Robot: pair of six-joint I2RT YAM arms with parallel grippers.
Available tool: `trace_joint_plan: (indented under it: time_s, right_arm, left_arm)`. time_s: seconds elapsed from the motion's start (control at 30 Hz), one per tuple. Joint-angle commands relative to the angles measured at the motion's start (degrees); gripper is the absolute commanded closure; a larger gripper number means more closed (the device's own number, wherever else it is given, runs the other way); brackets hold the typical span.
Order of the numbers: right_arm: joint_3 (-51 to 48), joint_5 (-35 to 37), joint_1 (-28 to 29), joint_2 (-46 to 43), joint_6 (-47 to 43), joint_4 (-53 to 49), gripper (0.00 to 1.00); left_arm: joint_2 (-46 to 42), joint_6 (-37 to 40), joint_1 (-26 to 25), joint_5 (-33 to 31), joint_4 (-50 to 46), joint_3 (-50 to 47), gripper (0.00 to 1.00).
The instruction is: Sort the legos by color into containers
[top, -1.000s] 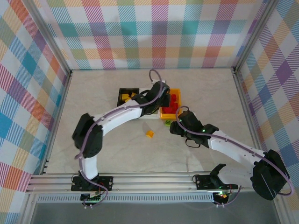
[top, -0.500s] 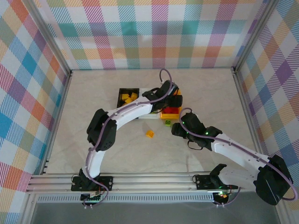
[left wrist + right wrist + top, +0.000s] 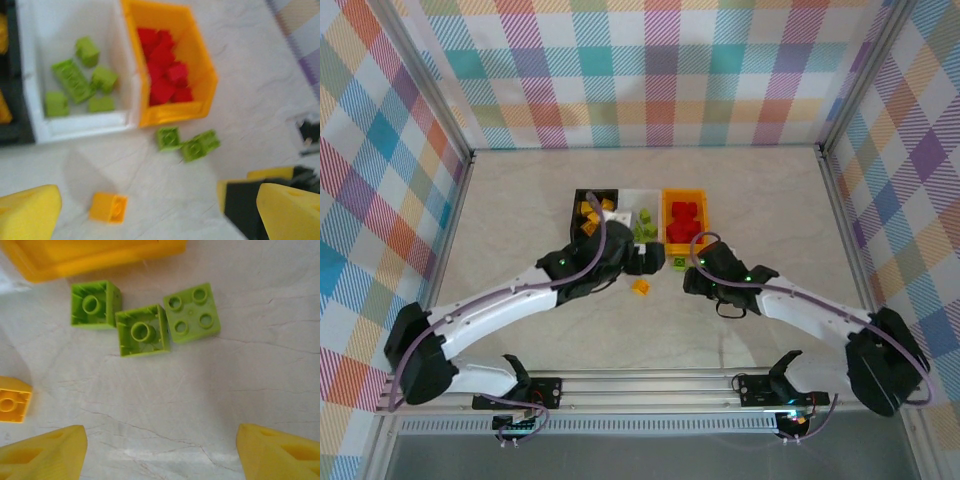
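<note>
Three bins stand in a row: black point(image 3: 582, 200) with yellow-orange legos, white point(image 3: 75, 126) with several lime green legos point(image 3: 75, 82), orange-yellow point(image 3: 175, 112) with red legos point(image 3: 165, 70). Three loose green legos point(image 3: 142, 331) lie on the table just in front of the orange-yellow bin, two upside down, one studs up point(image 3: 192, 312). A loose yellow-orange lego point(image 3: 108, 207) lies in front of the white bin. My left gripper point(image 3: 648, 262) hangs open over the table near that lego, holding nothing. My right gripper point(image 3: 160, 455) is open just short of the green legos, holding nothing.
The two grippers sit close together in front of the bins, the right arm's wrist point(image 3: 720, 280) beside the left gripper. Checked walls point(image 3: 640, 70) enclose the marble table point(image 3: 520, 200), with an aluminium rail point(image 3: 640, 385) along the near edge. Bare table lies left and right of the bins.
My left arm has pulled back from above the orange-yellow bin to the table in front of the bins, uncovering them. The right gripper has lowered slightly toward the green legos.
</note>
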Motion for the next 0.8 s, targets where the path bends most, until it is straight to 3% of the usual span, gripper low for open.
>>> trace_joint_plan:
  time_s: [0.0, 0.13, 0.4, 0.6, 0.77]
  right_arm:
    - [2.42, -2.64, -0.13, 2.41, -0.58, 2.9, 0.22]
    - [2.94, -2.12, -0.13, 2.42, 0.28, 3.15, 0.22]
    - [3.4, -0.1, -0.12, -2.41, -0.03, -1.31, 0.22]
    - [1.98, 1.02, -0.15, -6.91, 0.1, -3.11, 0.22]
    - [1.53, 1.92, -0.15, -8.27, 0.3, -3.51, 0.22]
  left_arm:
    - [0.3, -2.54, -0.59, -1.1, -0.8, -6.52, 0.0]
    - [6.04, -1.49, -0.62, 0.43, 2.81, -9.47, 0.03]
    - [19.99, 2.77, -0.54, 1.84, 7.96, -5.19, 0.13]
    - [25.75, 4.25, -0.59, 1.45, 8.62, -3.01, 0.28]
    - [26.21, 4.37, -0.56, 1.72, 8.23, -2.66, 0.49]
